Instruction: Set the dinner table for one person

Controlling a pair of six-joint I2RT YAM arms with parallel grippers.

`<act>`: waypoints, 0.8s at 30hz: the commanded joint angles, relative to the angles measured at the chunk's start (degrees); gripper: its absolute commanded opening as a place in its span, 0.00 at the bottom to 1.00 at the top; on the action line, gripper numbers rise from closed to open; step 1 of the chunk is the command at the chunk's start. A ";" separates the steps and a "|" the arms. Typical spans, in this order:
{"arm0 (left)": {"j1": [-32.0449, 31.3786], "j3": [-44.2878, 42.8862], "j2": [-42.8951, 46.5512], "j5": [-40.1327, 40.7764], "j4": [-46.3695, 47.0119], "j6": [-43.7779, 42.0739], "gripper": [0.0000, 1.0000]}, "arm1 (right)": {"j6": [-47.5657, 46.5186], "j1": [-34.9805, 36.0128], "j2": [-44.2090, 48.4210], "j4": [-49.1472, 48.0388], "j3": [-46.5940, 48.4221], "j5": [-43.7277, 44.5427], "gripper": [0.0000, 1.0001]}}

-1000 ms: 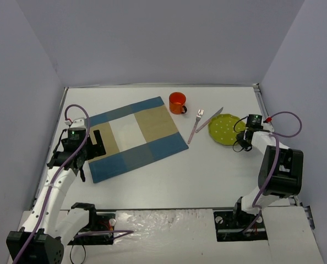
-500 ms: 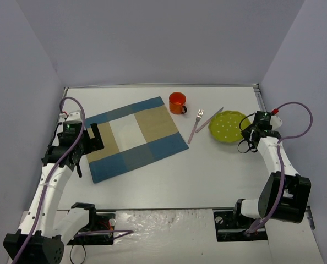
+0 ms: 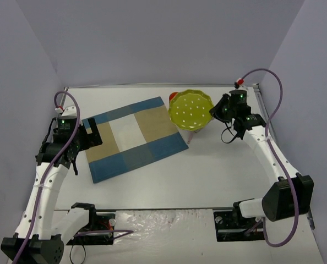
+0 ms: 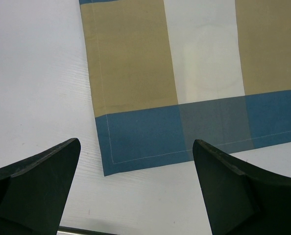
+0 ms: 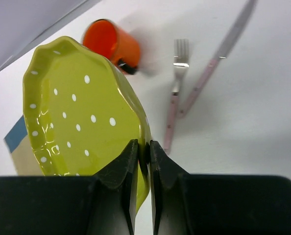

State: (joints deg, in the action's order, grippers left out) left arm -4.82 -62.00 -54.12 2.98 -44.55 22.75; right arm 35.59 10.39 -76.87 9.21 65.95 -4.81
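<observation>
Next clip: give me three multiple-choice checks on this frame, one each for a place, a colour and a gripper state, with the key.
1. Where is the green plate relative to the dinner table?
A. lying flat on it
B. raised off it and tilted, its rim in the right gripper
C. leaning against its far wall

2. What colour is the mug?
A. orange
B. blue
C. white

3. How do the left gripper's jaws stand?
A. shut on a spoon
B. wide open and empty
C. shut on a napkin

Key:
1 B: the right wrist view shows the fingers pinching the plate's rim.
2 A: it is plainly orange beside the plate.
3 B: the left wrist view shows the fingers far apart above the placemat.
</observation>
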 commanded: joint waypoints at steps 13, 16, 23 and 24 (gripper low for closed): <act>-0.19 -1.56 2.20 0.67 -1.55 1.10 0.97 | 5.99 23.20 -26.34 -19.57 22.03 -5.19 0.00; -0.10 -0.98 2.91 0.84 -2.07 1.37 0.97 | 7.88 24.98 -31.41 -22.49 24.23 -6.71 0.00; -0.14 -0.12 4.12 1.29 -3.00 1.46 0.97 | 10.51 27.05 -39.64 -27.88 27.48 -8.93 0.00; -0.11 0.04 4.31 1.34 -3.02 1.42 0.97 | 11.03 27.05 -40.39 -28.90 27.56 -9.31 0.00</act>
State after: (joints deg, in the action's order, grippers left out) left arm -4.82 -62.01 -50.74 3.10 -47.88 23.46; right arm 41.27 37.41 -118.36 -4.09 87.66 -9.81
